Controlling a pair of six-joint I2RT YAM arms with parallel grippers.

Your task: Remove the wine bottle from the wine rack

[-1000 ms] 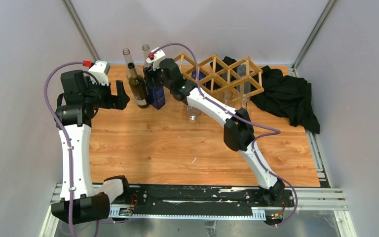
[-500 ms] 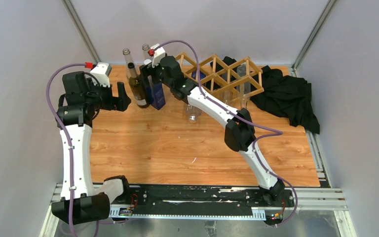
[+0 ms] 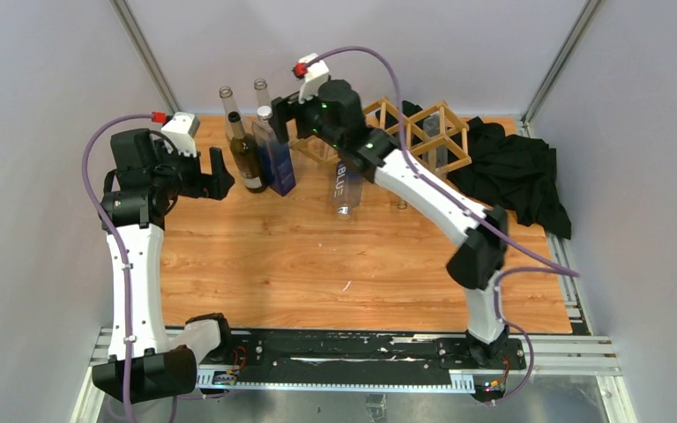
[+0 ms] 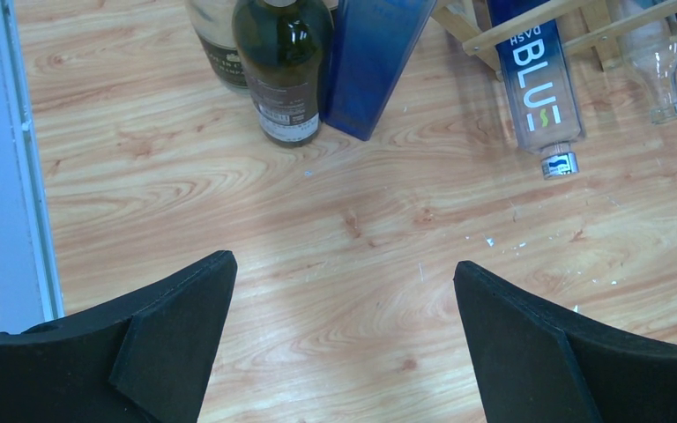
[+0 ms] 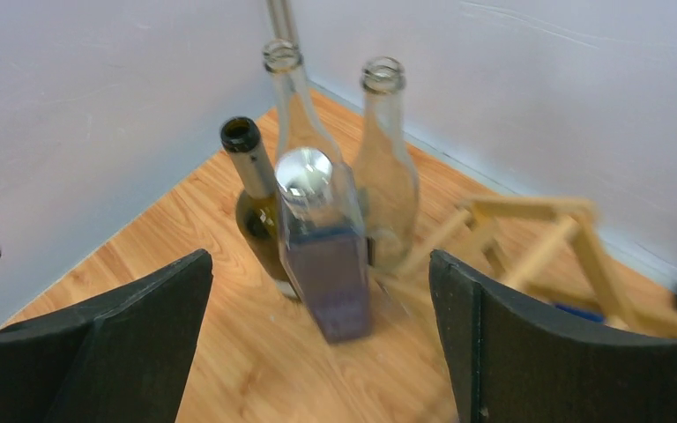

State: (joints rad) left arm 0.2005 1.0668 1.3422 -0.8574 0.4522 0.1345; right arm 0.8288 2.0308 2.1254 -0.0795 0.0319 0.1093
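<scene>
got wine rack at far side of table, right of centre, left end hidden by right arm, black cloth bunched behind and right of it. seeing blue square bottle off the rack, upright on the wood just left of it, right beside dark green bottle; two clear bottles upright just behind. reading right gripper as spread wide, gripping nothing, hovering off the table, blue bottle ahead between the fingers, apart from both. same for left gripper: wide open, empty, hovering left of the bottle group. also spotting blu-labelled clear bottle lying in the rack, neck poking out toward the near side.
</scene>
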